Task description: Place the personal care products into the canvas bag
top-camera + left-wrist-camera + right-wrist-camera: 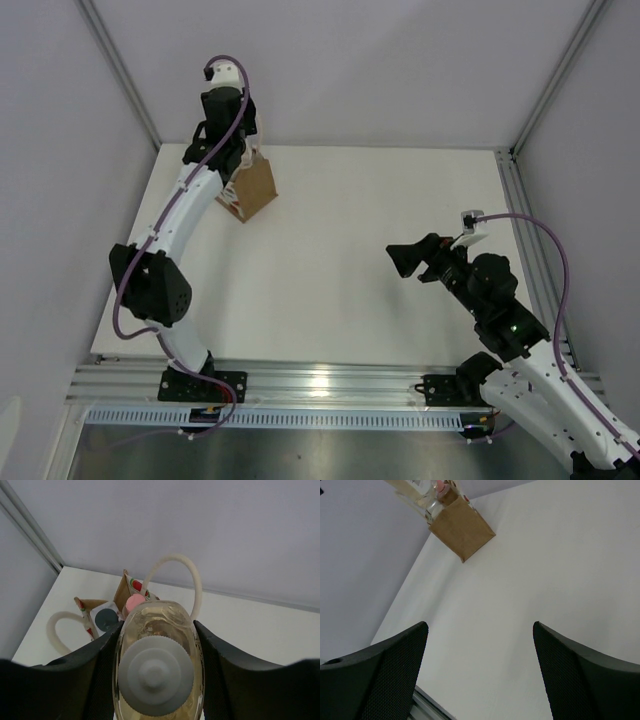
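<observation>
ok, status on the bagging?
Left pincer shut on tall amber bottle with white cap, over small tan canvas bag. Right pincer open, empty. Pink-capped bottle and dark-capped bottle already inside bag. Nothing blocking its mouth.

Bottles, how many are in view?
3: amber bottle in the jaws of the left gripper; pink-capped bottle and dark-capped bottle inside the canvas bag. Others may be hidden.

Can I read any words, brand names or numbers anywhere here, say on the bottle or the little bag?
None can be read. The amber bottle in the left tool shows no label from here; the canvas bag bears only a red-and-white pattern, no letters.
</observation>
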### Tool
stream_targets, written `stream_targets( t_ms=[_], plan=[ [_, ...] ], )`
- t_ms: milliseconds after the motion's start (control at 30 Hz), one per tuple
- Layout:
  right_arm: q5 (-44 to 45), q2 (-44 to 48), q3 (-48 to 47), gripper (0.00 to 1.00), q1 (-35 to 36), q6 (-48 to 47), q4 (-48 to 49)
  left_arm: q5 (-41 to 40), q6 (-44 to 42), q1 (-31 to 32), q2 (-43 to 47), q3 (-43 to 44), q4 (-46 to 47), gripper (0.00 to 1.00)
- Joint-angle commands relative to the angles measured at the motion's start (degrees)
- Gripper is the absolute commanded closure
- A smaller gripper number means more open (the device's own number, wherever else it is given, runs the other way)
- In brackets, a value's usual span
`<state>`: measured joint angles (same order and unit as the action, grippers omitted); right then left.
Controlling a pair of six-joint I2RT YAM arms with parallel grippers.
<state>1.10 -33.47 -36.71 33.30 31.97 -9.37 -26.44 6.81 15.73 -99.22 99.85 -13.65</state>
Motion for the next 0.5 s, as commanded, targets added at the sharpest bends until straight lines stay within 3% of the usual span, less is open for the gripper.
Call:
stream_targets(
  t_ms=[0, 233, 467],
  plan=[
    [-2.77, 0.69, -0.82, 0.1, 0.19, 0.2, 0.58, 2.61, -3.56, -1.48, -1.67, 6.14, 11.53, 1.0],
    [-3.57, 1.57, -1.08, 0.1, 0.19, 0.29, 0.4, 6.3, 0.21, -5.79, -7.91, 7.56, 12.32, 1.0],
    [-3.21, 1.48, -0.82, 0.11, 0.19, 0.38, 0.49, 9.99, -1.8, -6.85, -10.38, 8.25, 16.46, 1.0]
  ],
)
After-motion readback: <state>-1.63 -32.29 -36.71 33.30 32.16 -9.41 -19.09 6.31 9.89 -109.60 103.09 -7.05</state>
